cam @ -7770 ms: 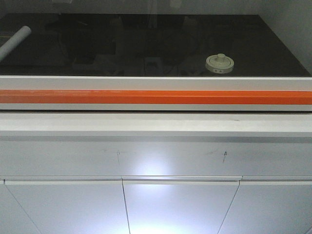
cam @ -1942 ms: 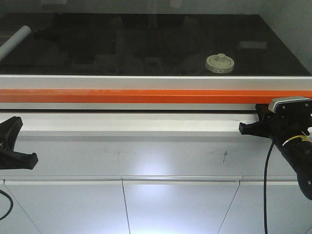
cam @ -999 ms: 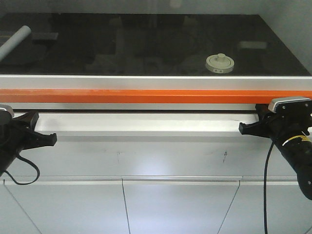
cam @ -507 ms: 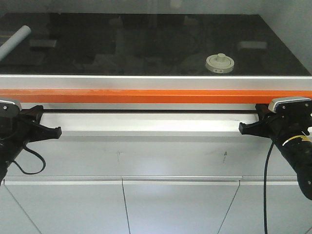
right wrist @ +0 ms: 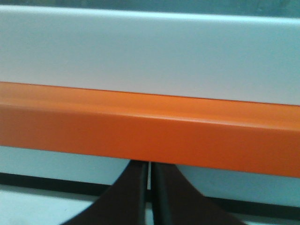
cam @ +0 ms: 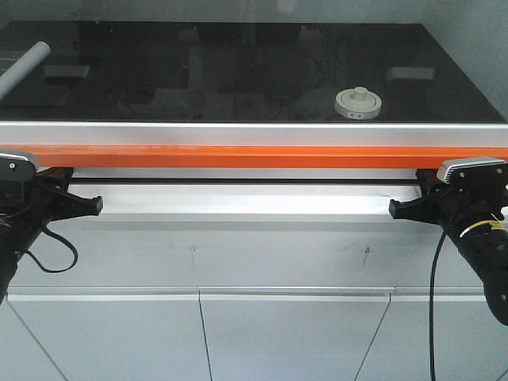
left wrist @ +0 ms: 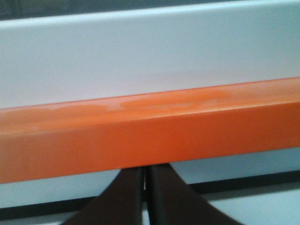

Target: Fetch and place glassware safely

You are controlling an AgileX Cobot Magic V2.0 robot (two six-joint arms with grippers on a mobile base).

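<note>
Only the front view shows a pale round device with a knob on top, on the dark counter [cam: 448,99] beyond the orange bar [cam: 254,156], towards the bar's right end. The left claw [cam: 94,205] and right claw [cam: 394,209] sit just below the bar's ends. The wrist views show both clenched, tips hidden under the bar.

Left hand [cam: 94,205] is at orange bar [cam: 254,156].

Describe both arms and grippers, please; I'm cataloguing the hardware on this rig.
The left arm and right arm are black. The left gripper and right gripper are dark and tapered. Each wrist carries a pale grey housing on top, and a thin black cable hangs from each arm. A small yellow marking sits near the right wrist.
</note>
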